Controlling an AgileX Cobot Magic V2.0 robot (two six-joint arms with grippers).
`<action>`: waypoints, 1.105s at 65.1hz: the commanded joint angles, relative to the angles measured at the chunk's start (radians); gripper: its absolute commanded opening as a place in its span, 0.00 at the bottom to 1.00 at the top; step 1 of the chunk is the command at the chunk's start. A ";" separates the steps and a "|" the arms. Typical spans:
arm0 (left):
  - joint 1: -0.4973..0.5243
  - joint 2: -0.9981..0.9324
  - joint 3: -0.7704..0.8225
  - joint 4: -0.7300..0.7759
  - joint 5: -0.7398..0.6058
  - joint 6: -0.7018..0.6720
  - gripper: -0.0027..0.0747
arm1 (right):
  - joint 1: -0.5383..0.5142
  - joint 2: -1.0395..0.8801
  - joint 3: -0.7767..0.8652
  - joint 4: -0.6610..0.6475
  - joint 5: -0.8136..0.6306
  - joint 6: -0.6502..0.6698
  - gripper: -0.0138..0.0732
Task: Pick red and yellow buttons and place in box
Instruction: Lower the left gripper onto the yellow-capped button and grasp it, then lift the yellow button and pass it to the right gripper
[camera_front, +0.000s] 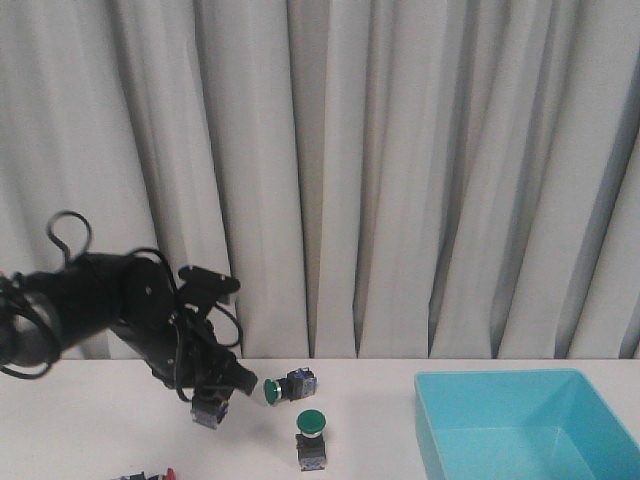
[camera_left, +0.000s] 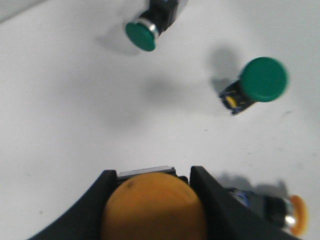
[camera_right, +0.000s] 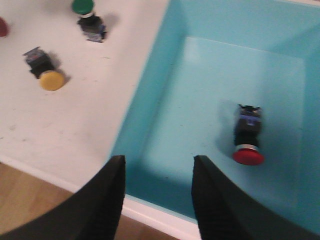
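Grip looks secure: left gripper (camera_left: 152, 200) is closed on the yellow button (camera_left: 154, 210), light and rigid with a slippery cap, while right gripper (camera_right: 157, 192) hangs open and empty over the box (camera_right: 150, 100), red button (camera_right: 247, 135) at 3 o'clock.

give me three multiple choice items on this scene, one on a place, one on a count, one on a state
1. Where does the red button lie?
A. inside the box
B. on the table beside the box
C. in the right end effector

2. How many green-capped buttons show in the left wrist view?
A. one
B. two
C. three

3. What is the left end effector doing?
A. hanging open and empty
B. gripping a green button
C. shut on a yellow button

Answers:
1. A, it lies on the turquoise floor.
2. B, one sits beside another.
3. C, the orange-yellow cap fills the gap between its fingers.
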 joint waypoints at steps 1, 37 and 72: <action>-0.005 -0.123 -0.030 -0.077 0.007 0.063 0.29 | -0.003 0.035 -0.073 0.143 0.035 -0.118 0.51; -0.005 -0.470 0.409 -0.691 -0.043 0.644 0.30 | 0.331 0.250 -0.116 0.100 -0.101 -0.228 0.52; -0.005 -0.500 0.522 -1.156 0.229 1.398 0.31 | 0.383 0.447 -0.333 0.341 0.036 -0.588 0.76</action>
